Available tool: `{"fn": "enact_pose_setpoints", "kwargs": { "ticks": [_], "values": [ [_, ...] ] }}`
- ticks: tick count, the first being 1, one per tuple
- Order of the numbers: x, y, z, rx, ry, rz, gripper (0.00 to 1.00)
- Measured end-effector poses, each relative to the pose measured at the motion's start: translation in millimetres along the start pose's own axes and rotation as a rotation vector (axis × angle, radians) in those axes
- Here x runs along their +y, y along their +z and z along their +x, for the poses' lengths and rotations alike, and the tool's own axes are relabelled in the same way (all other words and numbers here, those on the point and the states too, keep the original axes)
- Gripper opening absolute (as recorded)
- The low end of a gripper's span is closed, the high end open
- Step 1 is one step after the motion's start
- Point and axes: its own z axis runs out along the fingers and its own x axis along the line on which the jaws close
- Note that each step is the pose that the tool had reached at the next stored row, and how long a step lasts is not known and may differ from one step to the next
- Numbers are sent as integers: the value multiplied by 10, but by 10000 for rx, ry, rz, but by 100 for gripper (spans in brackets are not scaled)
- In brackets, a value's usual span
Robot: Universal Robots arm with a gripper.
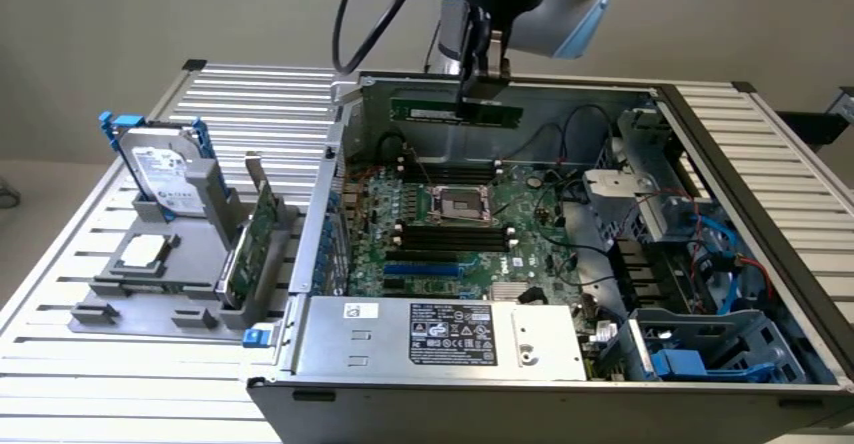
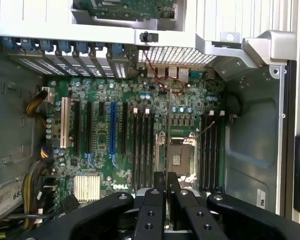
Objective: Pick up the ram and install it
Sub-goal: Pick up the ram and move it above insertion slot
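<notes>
The ram [image 1: 424,113] is a long thin green stick hanging level above the open computer case, over the back part of the motherboard [image 1: 441,226]. My gripper [image 1: 477,99] comes down from above and is shut on the stick's upper edge near its middle. In the wrist view the black fingers [image 2: 155,200] pinch the ram [image 2: 167,135], which shows edge-on as a thin line over the motherboard [image 2: 100,150]. That line runs between two banks of long black memory slots [image 2: 142,150] [image 2: 210,150], beside the CPU socket [image 2: 181,157].
A grey fixture [image 1: 120,309] at the exterior view's left holds a hard drive [image 1: 167,179] and a green expansion card [image 1: 254,244]. The power supply [image 1: 441,334] sits at the case's near side. Drive cages and cables [image 1: 694,264] fill the case's right side.
</notes>
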Motion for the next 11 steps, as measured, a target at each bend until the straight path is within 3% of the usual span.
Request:
{"fn": "enact_pose_setpoints", "kwargs": {
  "ticks": [6,11],
  "values": [
    [-20,41,-115,54,14,75,14],
    [-49,59,-200,87,15,197,14]
  ]
}}
